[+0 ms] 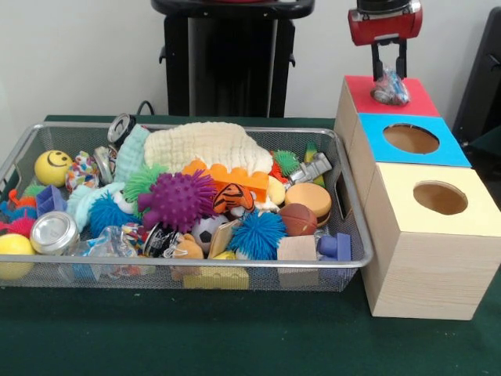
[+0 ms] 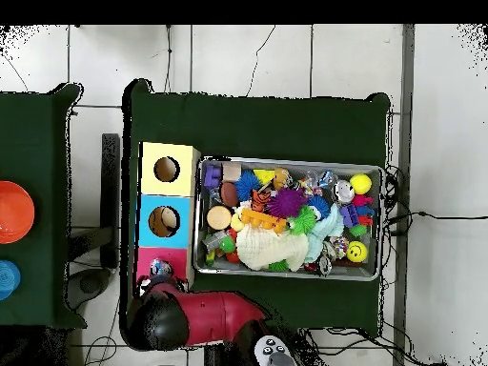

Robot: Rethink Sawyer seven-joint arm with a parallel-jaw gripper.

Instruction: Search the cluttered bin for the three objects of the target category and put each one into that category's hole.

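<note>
My gripper (image 1: pixel 389 72) hangs over the red-topped box (image 1: pixel 415 100) at the far right and is shut on a crumpled clear plastic packet (image 1: pixel 390 88). The packet sits right at the box top and covers its hole. In the overhead view the gripper (image 2: pixel 159 274) sits over the same red box (image 2: pixel 143 259), with the red arm (image 2: pixel 210 315) trailing toward the bottom. Another clear plastic packet (image 1: pixel 113 239) lies in the wire bin (image 1: pixel 196 263) near its front left, beside a silver can (image 1: pixel 53 232).
A blue-topped box (image 1: pixel 448 150) and a yellow-topped box (image 1: pixel 399 176), each with a round hole, stand in a row beside the red one. The bin (image 2: pixel 286 160) is heaped with spiky balls, a cream cloth (image 1: pixel 211 145), an orange brick (image 1: pixel 235 178), a smiley ball (image 1: pixel 52 167) and a second can (image 1: pixel 121 127).
</note>
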